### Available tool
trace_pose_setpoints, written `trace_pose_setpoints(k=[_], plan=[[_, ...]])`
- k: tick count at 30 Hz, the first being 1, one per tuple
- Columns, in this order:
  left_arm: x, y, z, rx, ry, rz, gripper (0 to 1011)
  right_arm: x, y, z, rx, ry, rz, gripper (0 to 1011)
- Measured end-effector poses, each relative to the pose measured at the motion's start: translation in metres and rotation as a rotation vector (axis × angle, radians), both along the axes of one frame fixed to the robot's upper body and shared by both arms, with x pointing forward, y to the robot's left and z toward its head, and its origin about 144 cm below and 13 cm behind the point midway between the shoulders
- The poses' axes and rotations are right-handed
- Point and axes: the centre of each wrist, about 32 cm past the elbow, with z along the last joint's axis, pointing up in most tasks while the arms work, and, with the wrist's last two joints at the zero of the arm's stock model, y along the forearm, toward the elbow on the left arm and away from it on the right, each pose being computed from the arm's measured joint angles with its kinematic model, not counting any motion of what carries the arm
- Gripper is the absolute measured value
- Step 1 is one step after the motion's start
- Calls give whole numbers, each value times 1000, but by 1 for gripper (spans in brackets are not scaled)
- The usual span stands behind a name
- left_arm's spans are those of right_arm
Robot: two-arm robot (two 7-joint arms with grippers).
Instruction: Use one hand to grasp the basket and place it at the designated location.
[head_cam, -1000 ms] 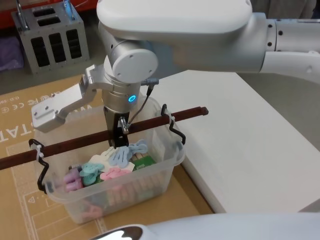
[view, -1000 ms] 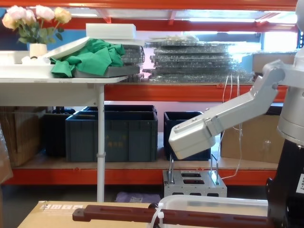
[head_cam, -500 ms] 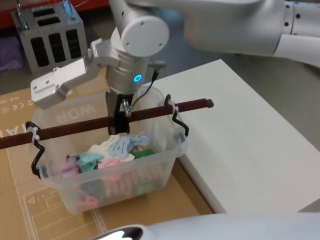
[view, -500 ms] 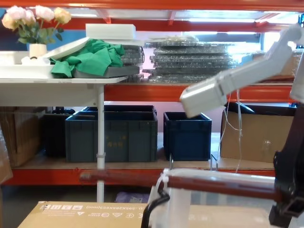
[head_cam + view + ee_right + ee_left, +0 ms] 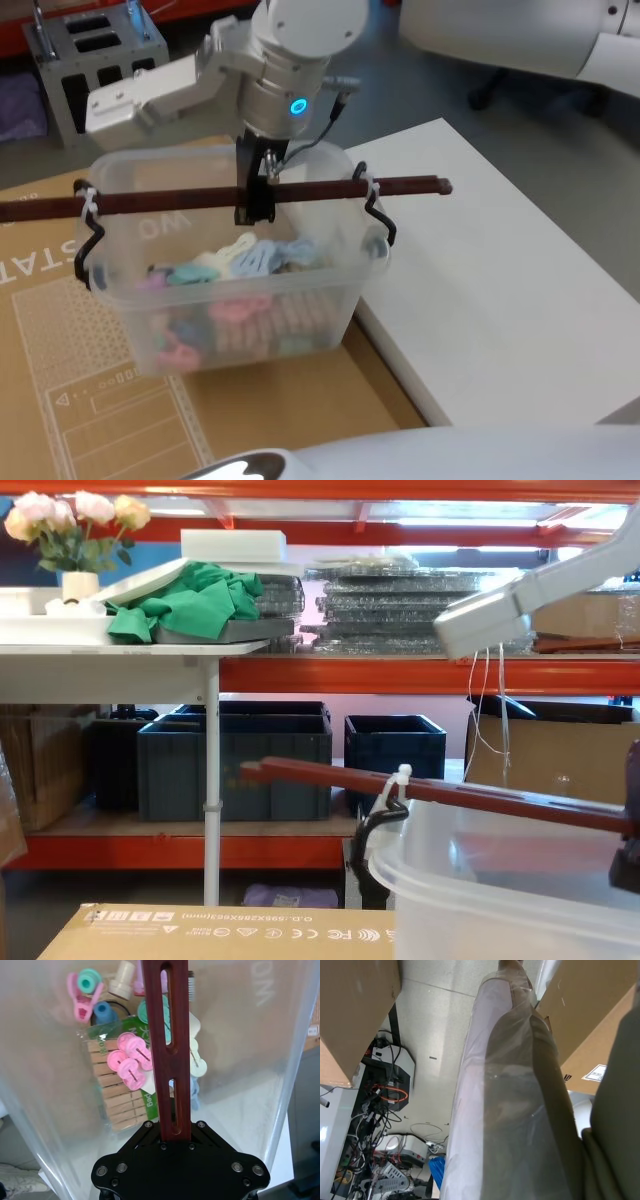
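The narrow black right gripper (image 5: 253,205) is clamped on the long reddish-brown bar handle (image 5: 330,188) of the basket (image 5: 165,175). The basket is a cloudy translucent tub at the middle-left of the head view. It sits over flat brown cardboard (image 5: 60,400), just beside a smooth white slab (image 5: 500,300). Pastel plastic pegs (image 5: 130,1062) and wooden clothespins (image 5: 112,1097) lie inside.

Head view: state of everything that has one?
basket: hanging from its handle over the cardboard, seemingly lifted, not on the white platform.
handle: clamped near mid-bar, fixed to the basket at both ends.
right gripper: shut on the handle.
pegs: loose inside the basket.
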Motion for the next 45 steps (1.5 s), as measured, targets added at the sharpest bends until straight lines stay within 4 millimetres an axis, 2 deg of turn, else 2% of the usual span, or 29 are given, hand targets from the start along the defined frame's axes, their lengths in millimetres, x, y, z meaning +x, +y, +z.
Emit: trace_pose_setpoints(k=[17,29,39,44,45], plan=[[0,0,0,0,0,0,0,20,-36,19,17,6,-197,0],[0,0,0,0,0,0,0,35,-80,32,44,26,-401,0],[0,0,0,0,0,0,0,37,-110,35,50,25,-481,0],[0,0,0,0,0,0,0,38,-133,33,54,32,-555,0],[0,0,0,0,0,0,0,40,-146,33,64,45,-609,0]])
